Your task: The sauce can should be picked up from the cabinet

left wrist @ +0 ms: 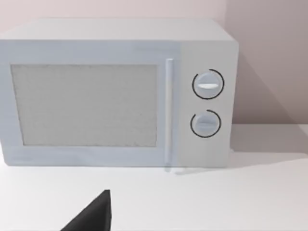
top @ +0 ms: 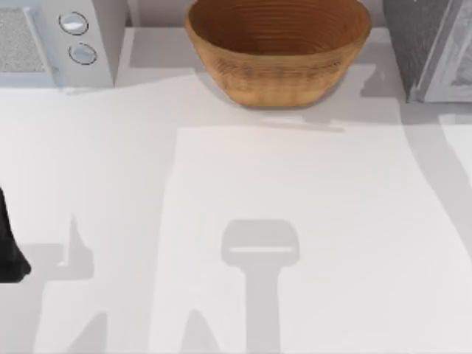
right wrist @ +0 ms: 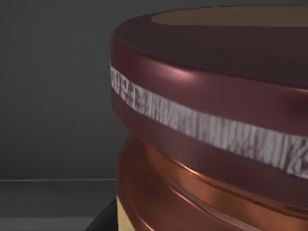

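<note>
Top view: a wicker basket [top: 277,50] sits at the back edge of the white worktop [top: 295,192], a white microwave [top: 59,40] in the back left corner, the cabinet [top: 431,48] in the back right corner. The left arm [top: 9,247] is parked at the left edge.

Left wrist view: the microwave's door and two knobs [left wrist: 208,84]; a dark fingertip [left wrist: 94,214].

Right wrist view: the sauce can [right wrist: 211,120] very close, against a dark grey interior. Whether either hand is released or clenched, I cannot tell.
</note>
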Controlling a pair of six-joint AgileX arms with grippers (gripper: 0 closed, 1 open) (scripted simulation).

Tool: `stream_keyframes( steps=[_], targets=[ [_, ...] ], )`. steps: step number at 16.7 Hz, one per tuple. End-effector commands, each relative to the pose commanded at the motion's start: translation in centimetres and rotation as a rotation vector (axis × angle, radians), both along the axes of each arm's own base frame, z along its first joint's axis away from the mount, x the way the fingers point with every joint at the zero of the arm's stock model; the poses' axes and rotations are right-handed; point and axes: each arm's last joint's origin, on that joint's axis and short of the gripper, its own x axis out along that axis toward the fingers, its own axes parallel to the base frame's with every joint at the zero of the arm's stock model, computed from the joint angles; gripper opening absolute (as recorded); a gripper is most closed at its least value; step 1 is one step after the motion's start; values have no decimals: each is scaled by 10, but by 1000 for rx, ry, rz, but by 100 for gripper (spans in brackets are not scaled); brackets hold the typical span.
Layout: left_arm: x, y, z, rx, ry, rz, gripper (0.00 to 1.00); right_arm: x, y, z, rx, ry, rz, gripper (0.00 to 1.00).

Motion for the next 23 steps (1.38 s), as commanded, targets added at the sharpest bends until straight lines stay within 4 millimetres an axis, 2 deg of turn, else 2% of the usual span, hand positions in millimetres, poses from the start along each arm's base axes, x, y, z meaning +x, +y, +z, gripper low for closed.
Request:
stream_keyframes(
  steps=[2,6,8,11,14,16,18,23],
  targets=[
    [0,0,0,0,0,0,100,-9,-1,1,0,1,1,0],
    [0,0,0,0,0,0,100,-10,-2,3,3,-6,-1,0],
    [0,0,0,0,0,0,100,-18,-4,3,3,-26,1,0],
    [0,0,0,0,0,0,100,-48,-13,1,1,-96,12,0],
    [0,0,0,0,0,0,100,-86,-23,-17,-10,-163,25,0],
    [0,0,0,0,0,0,100,-106,-29,-45,-21,-182,33,0],
    [0,0,0,0,0,0,100,-119,-33,-86,-33,-178,38,0],
    [0,0,0,0,0,0,100,-129,-41,-222,-45,-103,40,0]
  ],
)
